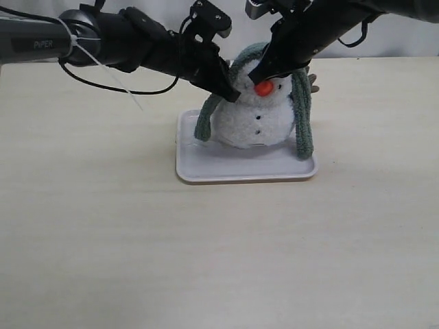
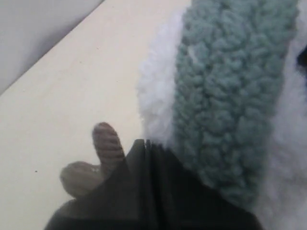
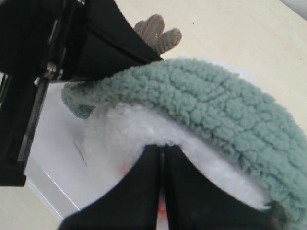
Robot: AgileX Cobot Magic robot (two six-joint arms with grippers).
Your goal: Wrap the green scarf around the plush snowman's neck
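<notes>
On the surface (image 1: pixel 103 240), a white tray (image 1: pixel 206 171) carries the plush snowman (image 1: pixel 250 123), the green scarf (image 1: pixel 303 116) draped over its head with both ends hanging, while the exterior and wrist views reveal the left gripper (image 2: pixel 146 143) and right gripper (image 3: pixel 163 148) pinched shut against the plush.

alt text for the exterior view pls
A plush snowman sits on a white tray on a pale table, with a green scarf draped over its head and an end hanging down each side. Two black robot arms reach in from above, left pincer and right pincer both shut at its head.
</notes>
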